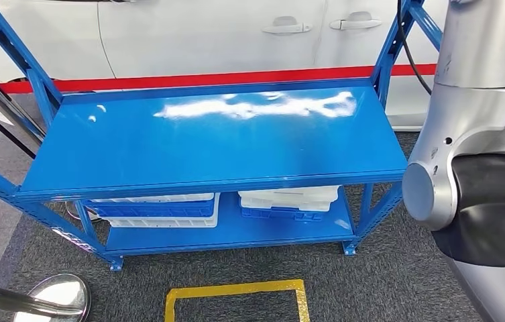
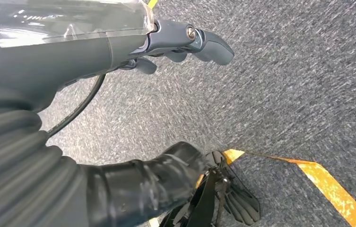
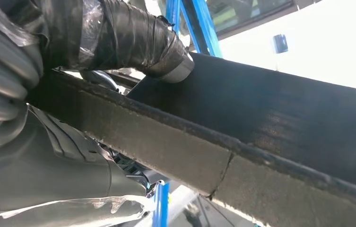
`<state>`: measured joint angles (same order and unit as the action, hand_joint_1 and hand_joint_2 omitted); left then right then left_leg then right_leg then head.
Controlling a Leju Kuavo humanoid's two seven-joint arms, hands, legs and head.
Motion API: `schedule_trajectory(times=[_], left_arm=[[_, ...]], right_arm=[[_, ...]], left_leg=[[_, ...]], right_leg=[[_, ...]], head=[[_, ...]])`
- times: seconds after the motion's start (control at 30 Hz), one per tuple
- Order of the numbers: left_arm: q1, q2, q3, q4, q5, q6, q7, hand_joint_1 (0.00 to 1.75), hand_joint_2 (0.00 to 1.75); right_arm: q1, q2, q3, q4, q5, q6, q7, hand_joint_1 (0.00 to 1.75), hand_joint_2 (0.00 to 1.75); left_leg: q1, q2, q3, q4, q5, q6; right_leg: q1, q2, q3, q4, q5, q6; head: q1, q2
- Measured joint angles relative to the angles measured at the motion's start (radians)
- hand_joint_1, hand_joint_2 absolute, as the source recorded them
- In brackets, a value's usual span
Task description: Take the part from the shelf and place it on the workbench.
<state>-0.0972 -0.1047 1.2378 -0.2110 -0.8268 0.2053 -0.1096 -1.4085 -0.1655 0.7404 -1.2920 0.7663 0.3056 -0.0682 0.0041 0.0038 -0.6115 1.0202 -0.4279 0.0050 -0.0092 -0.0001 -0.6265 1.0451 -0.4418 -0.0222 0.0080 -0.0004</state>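
Observation:
In the right wrist view my right hand point(image 3: 57, 109) grips a long dark flat part point(image 3: 284, 123) with a worn grey edge. Its taped thumb point(image 3: 138, 42) lies across the part's upper face. In the head view my right arm point(image 1: 471, 188) stands raised at the right, beside the blue shelf point(image 1: 216, 141), whose top board is bare and glossy. My left hand point(image 2: 119, 71) hangs over grey carpet, its fingers point(image 2: 199, 42) apart from the thumb and nothing in it.
Two stacks of white and blue trays point(image 1: 159, 209) point(image 1: 290, 200) sit on the lower shelf board. A yellow taped square point(image 1: 236, 292) marks the carpet in front. A chrome stanchion base point(image 1: 55, 295) stands at the front left. A white car point(image 1: 202, 33) and a red belt point(image 1: 202, 79) lie behind the shelf.

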Motion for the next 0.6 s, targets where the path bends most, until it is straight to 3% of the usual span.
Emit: schedule_trajectory(times=[0.3,0.6], left_arm=[[-0.003,-0.001,0.000,0.000,-0.005,0.003,-0.001,0.00,1.75],[-0.006,-0.003,0.000,0.000,-0.015,-0.002,-0.001,0.00,1.75]], right_arm=[[0.007,-0.015,0.043,-0.016,-0.063,0.064,-0.055,1.75,1.75],[-0.030,0.004,0.203,-0.039,-0.149,0.103,-0.036,1.75,1.75]], left_leg=[[0.000,0.000,-0.001,0.000,0.000,0.000],[0.000,0.000,-0.001,0.000,0.000,0.000]], right_leg=[[0.000,0.000,0.000,0.000,0.000,0.000],[0.000,0.000,0.000,0.000,0.000,0.000]], head=[[0.000,0.000],[0.000,0.000]])
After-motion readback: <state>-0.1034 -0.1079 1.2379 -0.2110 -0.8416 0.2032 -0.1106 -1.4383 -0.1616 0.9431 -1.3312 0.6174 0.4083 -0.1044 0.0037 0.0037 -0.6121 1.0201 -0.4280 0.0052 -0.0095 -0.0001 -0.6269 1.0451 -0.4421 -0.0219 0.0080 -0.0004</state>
